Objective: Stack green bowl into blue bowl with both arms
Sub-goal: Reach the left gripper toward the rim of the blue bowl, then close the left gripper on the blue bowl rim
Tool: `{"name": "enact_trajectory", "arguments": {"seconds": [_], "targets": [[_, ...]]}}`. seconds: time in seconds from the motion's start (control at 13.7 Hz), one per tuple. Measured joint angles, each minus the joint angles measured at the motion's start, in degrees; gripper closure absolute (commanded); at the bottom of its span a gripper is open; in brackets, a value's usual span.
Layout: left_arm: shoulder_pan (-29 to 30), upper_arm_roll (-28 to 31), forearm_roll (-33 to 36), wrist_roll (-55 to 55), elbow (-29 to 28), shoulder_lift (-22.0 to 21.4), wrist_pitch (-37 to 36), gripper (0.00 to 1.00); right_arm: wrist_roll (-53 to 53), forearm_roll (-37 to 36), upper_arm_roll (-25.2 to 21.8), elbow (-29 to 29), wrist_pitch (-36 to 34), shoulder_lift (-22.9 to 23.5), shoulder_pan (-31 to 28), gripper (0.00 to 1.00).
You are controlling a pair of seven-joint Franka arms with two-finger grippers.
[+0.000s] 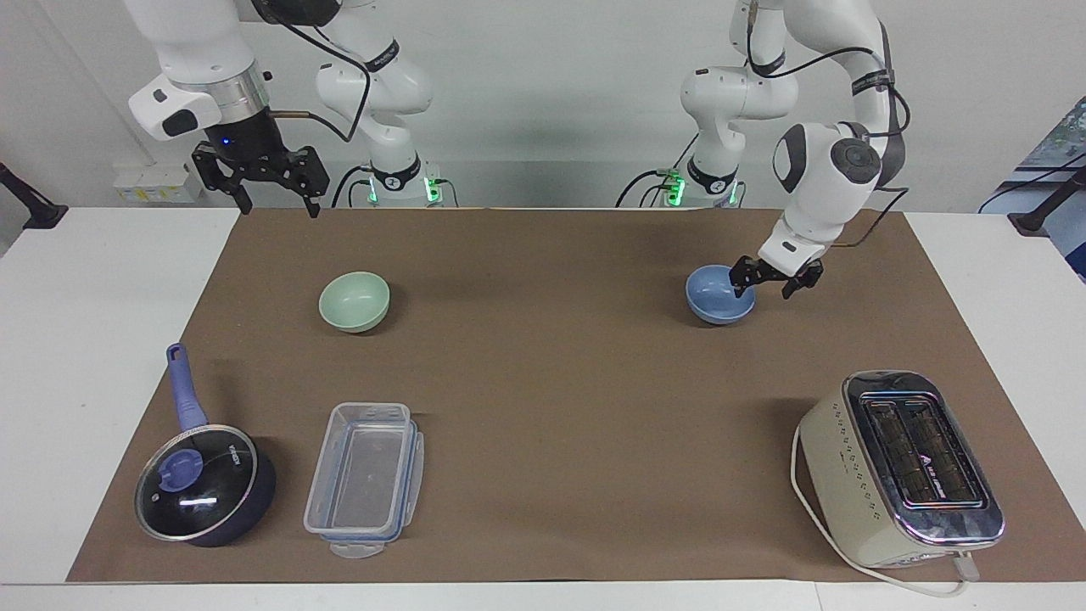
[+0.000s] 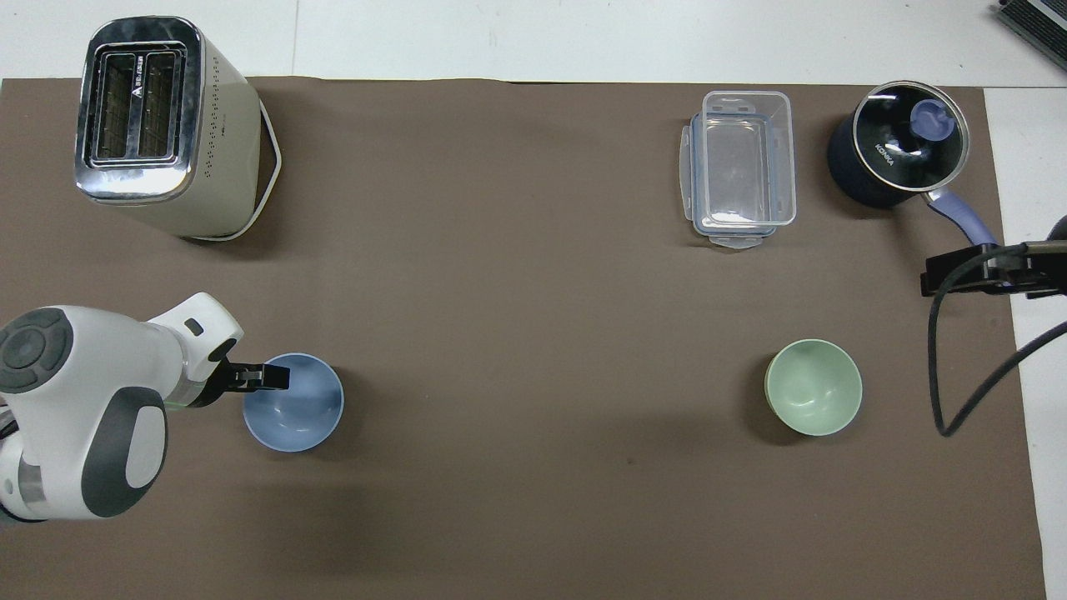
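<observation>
we see the toaster [image 1: 904, 469], clear container [image 1: 365, 479] and lidded saucepan [image 1: 206, 484] farthest from the robots, none blocking the bowls. brown mat [image 1: 551, 407] covers the white bench [image 1: 85, 339]. left gripper [image 1: 774, 280] straddles the blue bowl [image 1: 717, 297] rim, fingers spread, grip unclear. green bowl [image 1: 354, 300] sits toward the right arm's end, untouched. right gripper [image 1: 259, 174] waits raised over the mat's edge, fingers released; overhead cuts it off.

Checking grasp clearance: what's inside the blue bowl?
No object lies inside the blue bowl. One fingertip of the left gripper dips over its rim; the patch beneath that finger is hidden.
</observation>
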Motion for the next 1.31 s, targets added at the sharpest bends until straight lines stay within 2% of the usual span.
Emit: {"name": "enact_trajectory", "arguments": {"seconds": [0.07,0.73,1.02,1.31], "targets": [[0.00,0.00,-0.06,0.00,-1.25,0.17,1.45,1.00,0.00,0.00,0.00,0.00,0.00,0.00,0.00,0.00],[-0.01,-0.01,-0.48,0.38,-1.24,0.30,1.29,1.00,0.00,0.00,0.00,0.00,0.00,0.00,0.00,0.00],[0.00,0.06,-1.80,0.38,3.33,0.25,-3.84,1.00,0.00,0.00,0.00,0.00,0.00,0.00,0.00,0.00],[-0.06,-0.12,-2.85,0.40,11.90,-0.36,-12.20,1.00,0.00,0.00,0.00,0.00,0.00,0.00,0.00,0.00]]}}
